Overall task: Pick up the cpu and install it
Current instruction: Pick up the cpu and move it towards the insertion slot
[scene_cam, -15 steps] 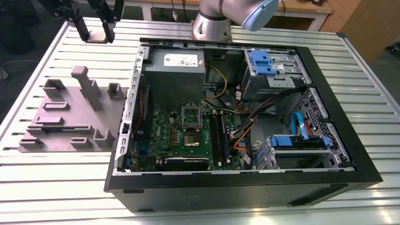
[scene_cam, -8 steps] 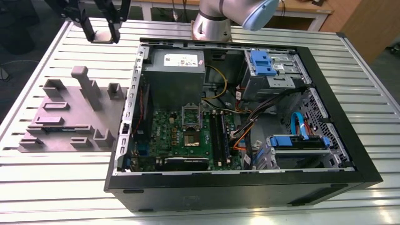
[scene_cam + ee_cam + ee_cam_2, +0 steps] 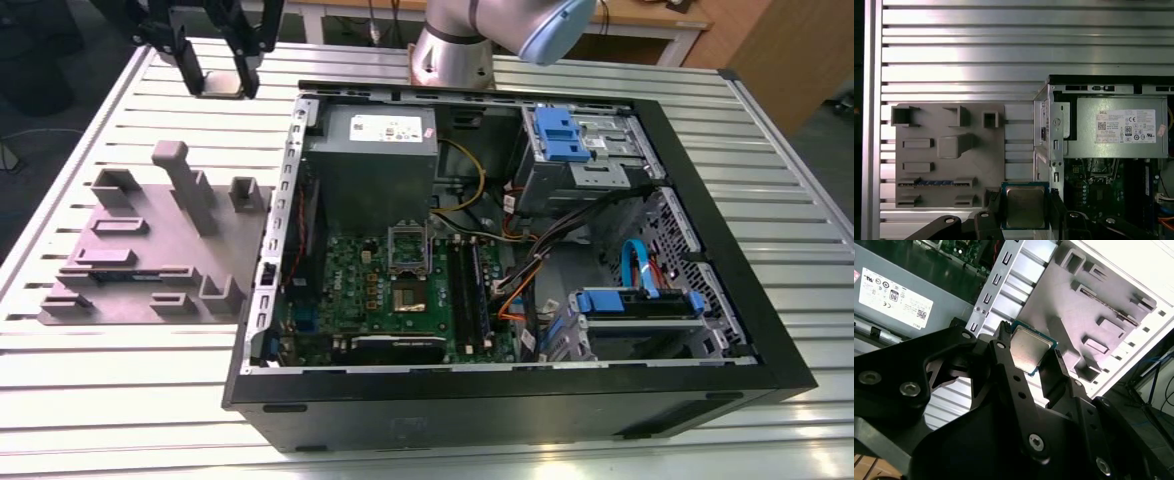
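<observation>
The cpu (image 3: pixel 1025 206) is a small square chip with a silver top and a thin blue-green rim. My gripper (image 3: pixel 1025 212) is shut on it, with one black finger on each side. In the second wrist view the cpu (image 3: pixel 1029 351) sits between the same fingers (image 3: pixel 1004 360), above the slatted table. In the exterior view my gripper (image 3: pixel 218 78) hangs high over the table's far corner on the exterior view's left, outside the open computer case (image 3: pixel 267 300). The green motherboard (image 3: pixel 387 290) lies inside the case, with its socket (image 3: pixel 407 245) near the middle.
A grey moulded fixture (image 3: pixel 147 250) with raised posts and slots lies beside the case on the exterior view's left. A grey power supply box (image 3: pixel 367 150) with a white label fills the case's far corner. Cables, blue drive brackets (image 3: pixel 567 135) and memory sticks (image 3: pixel 465 285) crowd the case.
</observation>
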{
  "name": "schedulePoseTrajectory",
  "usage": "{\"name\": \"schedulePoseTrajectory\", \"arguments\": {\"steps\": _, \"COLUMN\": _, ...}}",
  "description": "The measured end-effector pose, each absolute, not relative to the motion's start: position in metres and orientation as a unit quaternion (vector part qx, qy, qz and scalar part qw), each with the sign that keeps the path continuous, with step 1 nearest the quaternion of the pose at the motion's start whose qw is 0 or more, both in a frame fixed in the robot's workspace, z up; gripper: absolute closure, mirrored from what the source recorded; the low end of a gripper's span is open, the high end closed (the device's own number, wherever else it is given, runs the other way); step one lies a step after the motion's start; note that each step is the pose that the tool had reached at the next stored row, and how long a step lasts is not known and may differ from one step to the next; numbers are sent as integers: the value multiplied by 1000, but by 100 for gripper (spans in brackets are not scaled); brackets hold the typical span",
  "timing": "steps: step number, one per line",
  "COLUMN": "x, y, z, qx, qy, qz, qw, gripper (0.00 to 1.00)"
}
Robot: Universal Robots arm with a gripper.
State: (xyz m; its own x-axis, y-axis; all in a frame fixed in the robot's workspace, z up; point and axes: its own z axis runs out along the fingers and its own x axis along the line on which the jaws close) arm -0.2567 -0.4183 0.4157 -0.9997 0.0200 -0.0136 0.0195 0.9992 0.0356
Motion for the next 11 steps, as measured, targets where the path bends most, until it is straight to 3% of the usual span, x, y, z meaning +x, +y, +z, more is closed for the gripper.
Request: {"name": "schedulePoseTrajectory", "arguments": {"steps": 11, "x": -237, "y": -419, "z": 415, "qx": 10, "qy": 1000, "qz": 18, "qw": 7, "gripper": 53}}
